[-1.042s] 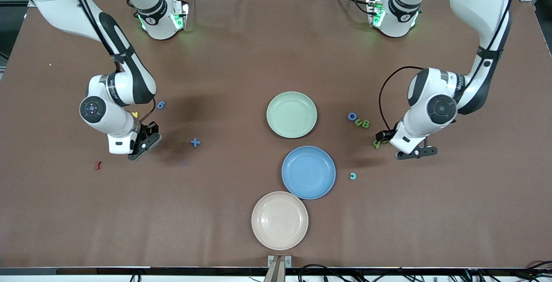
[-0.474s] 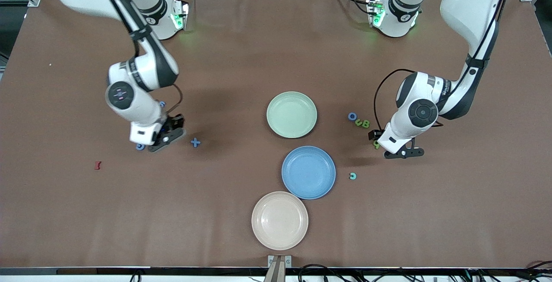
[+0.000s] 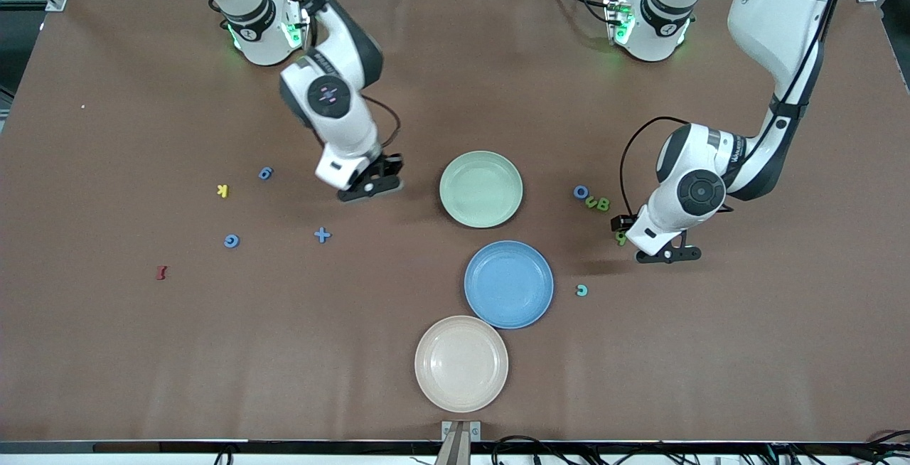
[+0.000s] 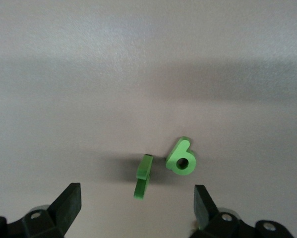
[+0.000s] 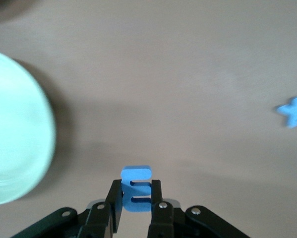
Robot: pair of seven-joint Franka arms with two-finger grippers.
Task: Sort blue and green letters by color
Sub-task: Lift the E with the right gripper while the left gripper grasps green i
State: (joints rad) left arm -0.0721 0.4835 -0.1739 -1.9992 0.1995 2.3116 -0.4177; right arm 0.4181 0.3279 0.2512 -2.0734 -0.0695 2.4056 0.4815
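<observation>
**Right gripper carrying a blue piece beside the green plate**

Toward the right arm's end of the table, a dark red letter (image 3: 161, 273), a yellow K (image 3: 222, 190), a blue 6 (image 3: 265, 173), a blue G (image 3: 231, 241) and a blue plus sign (image 3: 322, 235) are lying loose. The right gripper (image 3: 370, 186) is hanging over bare cloth just beside the green plate (image 3: 480, 188), its fingers clamping a blue letter (image 5: 136, 191). Nearer the front camera, the blue plate (image 3: 508, 284) and the pink plate (image 3: 461, 363) are sitting toward the table's front edge. Toward the left arm's end, a blue O (image 3: 581, 192), a green pair reading vB (image 3: 598, 202) and a teal C (image 3: 581, 290) are resting. The left gripper (image 3: 668, 255) is hovering with its fingers spread wide over two green pieces (image 4: 180, 157), one tipped on edge.
</observation>
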